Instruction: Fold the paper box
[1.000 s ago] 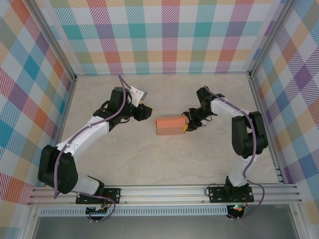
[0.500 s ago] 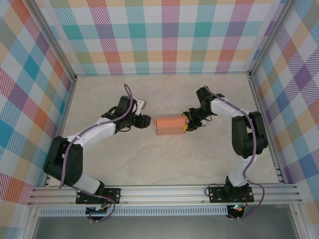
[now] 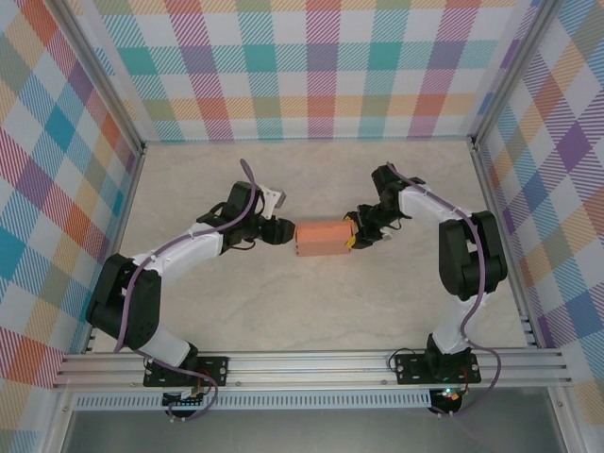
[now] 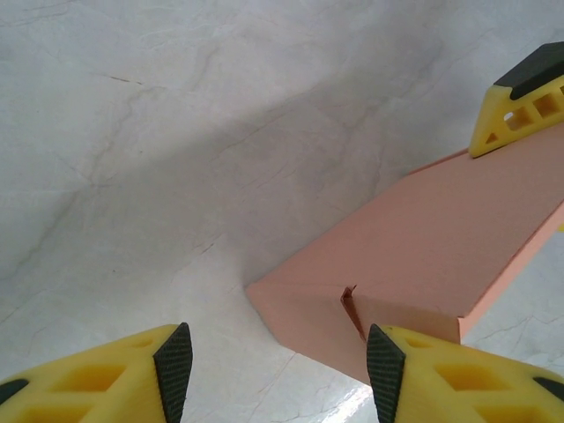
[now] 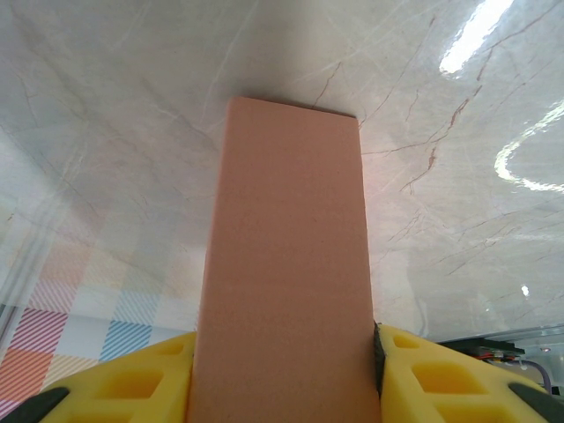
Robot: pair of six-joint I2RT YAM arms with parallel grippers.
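The right gripper [image 3: 354, 237] is clamped on the right end of the paper box [image 3: 323, 238]. In its wrist view, the gripper [image 5: 284, 381] has both yellow fingers [image 5: 132, 381] pressed flat against the card's two sides, and the box [image 5: 286, 238] runs straight out from between them as a long salmon-orange slab. The left gripper [image 3: 280, 229] stands with its jaws apart and holds nothing. It sits just beside the left end of the box, facing it. In its wrist view, the left gripper [image 4: 278, 374] has black pads well apart, and the closed end of the box [image 4: 423, 247] lies in front of the gap, offset toward one finger. That finger's pad [image 4: 385, 370] is right at the box's near corner, though it is hard to tell whether it touches. This end shows a folded flap with a small seam gaping slightly. A yellow, black-tipped finger of the right gripper [image 4: 520, 101] shows at the box's other end. From above, the box lies lengthwise left to right near the middle of the pale marbled table [image 3: 311, 311], between the two arms. Whether it rests on the surface or hangs just off it is unclear. Plaid walls [image 3: 321, 66] close in the far side and both flanks.
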